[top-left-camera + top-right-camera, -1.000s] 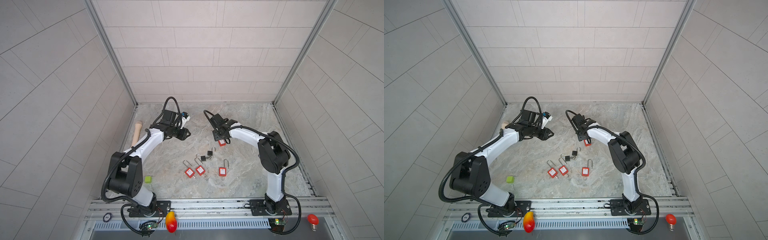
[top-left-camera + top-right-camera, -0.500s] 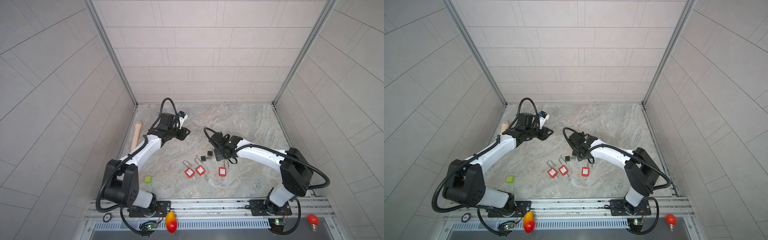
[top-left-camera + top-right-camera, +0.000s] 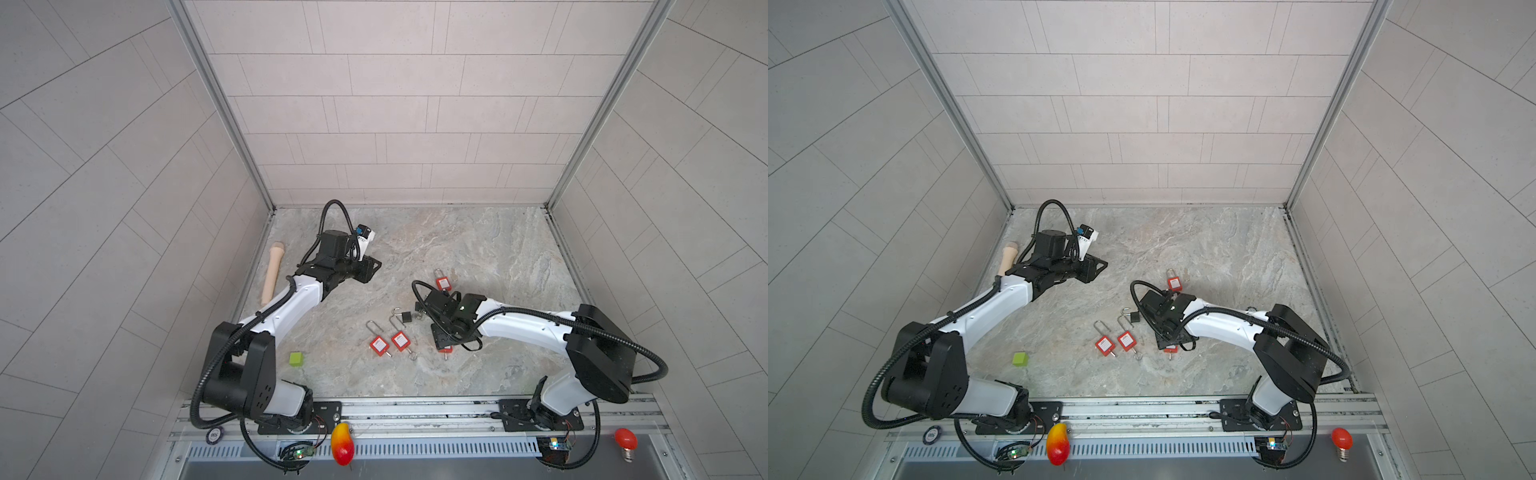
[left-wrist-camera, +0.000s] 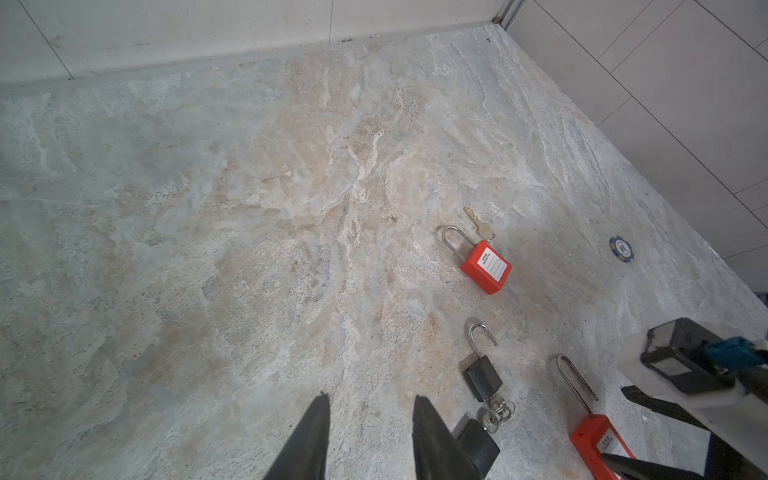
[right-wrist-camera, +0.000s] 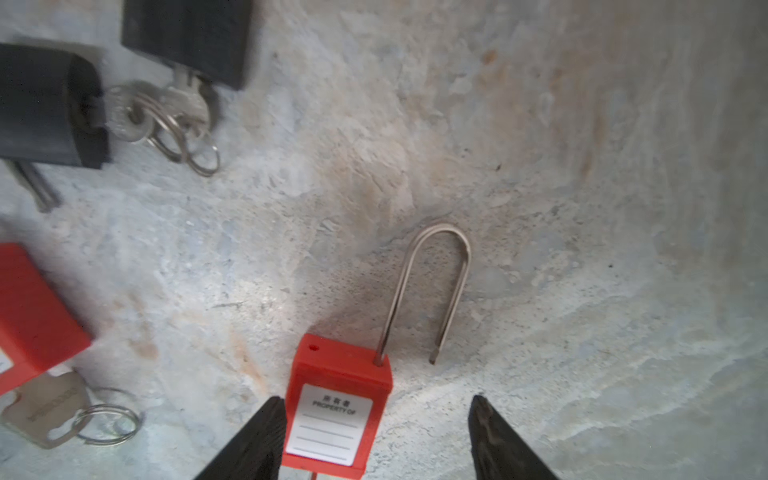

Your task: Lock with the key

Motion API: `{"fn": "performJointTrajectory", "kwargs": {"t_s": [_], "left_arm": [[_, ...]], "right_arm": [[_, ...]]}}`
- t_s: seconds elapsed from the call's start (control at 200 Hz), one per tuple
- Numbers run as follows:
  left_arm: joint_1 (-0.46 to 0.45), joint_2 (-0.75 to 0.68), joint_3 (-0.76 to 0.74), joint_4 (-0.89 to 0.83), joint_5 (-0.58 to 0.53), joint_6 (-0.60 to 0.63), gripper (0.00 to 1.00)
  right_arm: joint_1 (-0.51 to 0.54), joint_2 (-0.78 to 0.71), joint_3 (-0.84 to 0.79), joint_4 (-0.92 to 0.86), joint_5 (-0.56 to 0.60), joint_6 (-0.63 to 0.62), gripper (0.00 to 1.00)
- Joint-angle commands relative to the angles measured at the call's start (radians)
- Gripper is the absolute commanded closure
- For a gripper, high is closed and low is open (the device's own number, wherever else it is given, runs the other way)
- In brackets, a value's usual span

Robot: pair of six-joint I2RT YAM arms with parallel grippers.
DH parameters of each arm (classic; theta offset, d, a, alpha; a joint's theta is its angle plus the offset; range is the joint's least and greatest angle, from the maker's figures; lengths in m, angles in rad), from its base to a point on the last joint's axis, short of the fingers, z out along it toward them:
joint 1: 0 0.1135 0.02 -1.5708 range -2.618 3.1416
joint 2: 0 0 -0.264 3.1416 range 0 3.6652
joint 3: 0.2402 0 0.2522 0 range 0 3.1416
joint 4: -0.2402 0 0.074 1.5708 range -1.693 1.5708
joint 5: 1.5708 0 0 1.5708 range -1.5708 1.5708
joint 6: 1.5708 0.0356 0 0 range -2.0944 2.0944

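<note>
Across both top views the count is four red padlocks: a far red padlock [image 3: 444, 284] lying alone, two paired red padlocks [image 3: 379, 345] side by side near the middle, and an open red padlock [image 3: 445, 350] mostly hidden under the right end effector [image 3: 441, 340]. One black padlock [image 3: 407, 318] shows clearly beside the pair, one green cube [image 3: 296, 359] sits near the left arm's base, and one wooden peg [image 3: 272, 274] lies along the left edge. The left end effector [image 3: 1100, 264] hangs well apart from every lock. The worktop [image 3: 478, 249] is marbled grey and beige stone, boxed by pale tiled walls [image 3: 395, 104] on three sides.

From the left wrist, the left end effector's two fingers [image 4: 311, 440] stand spread with only bare stone between them. Three padlocks with shackles are in sight: the far red one, shackle shut, with one loose key [image 4: 480, 226] just beside it; the black one, shackle swung open, keys at its base; and one red one partly hidden by the right arm. One blue chip [image 4: 622, 248] lies near the wall.

From the right wrist, the right end effector is spread wide and pinches nothing. The open red padlock lies flat between its fingers, just beside one of them, with one shackle leg free of the body. Two black lock bodies [image 5: 187, 41] and a bunch of keys [image 5: 166, 116] lie close by.
</note>
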State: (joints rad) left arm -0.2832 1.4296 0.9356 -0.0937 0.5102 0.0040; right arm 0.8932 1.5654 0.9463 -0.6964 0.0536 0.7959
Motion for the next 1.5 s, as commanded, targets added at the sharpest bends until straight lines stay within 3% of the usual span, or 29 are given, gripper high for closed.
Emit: {"fn": "performJointTrajectory", "kwargs": {"t_s": [0.0, 0.48, 0.936, 1.276, 1.496], "left_arm": [[-0.009, -0.026, -0.012, 0.029, 0.002, -0.007, 0.61], [-0.013, -0.022, -0.017, 0.041, 0.017, 0.002, 0.6], [-0.014, -0.016, -0.021, 0.052, 0.028, -0.003, 0.6], [-0.014, -0.033, -0.024, 0.052, 0.044, 0.0, 0.6], [-0.019, -0.046, -0.026, 0.06, 0.1, 0.009, 0.6]], "right_arm": [[0.01, 0.013, -0.01, 0.033, -0.013, 0.03, 0.29], [0.021, 0.051, -0.056, 0.06, -0.011, 0.107, 0.39], [0.025, 0.084, -0.025, 0.0, 0.001, 0.068, 0.52], [0.026, 0.027, 0.061, -0.099, 0.12, -0.04, 0.61], [0.016, -0.03, 0.151, -0.117, 0.262, -0.277, 0.63]]}}
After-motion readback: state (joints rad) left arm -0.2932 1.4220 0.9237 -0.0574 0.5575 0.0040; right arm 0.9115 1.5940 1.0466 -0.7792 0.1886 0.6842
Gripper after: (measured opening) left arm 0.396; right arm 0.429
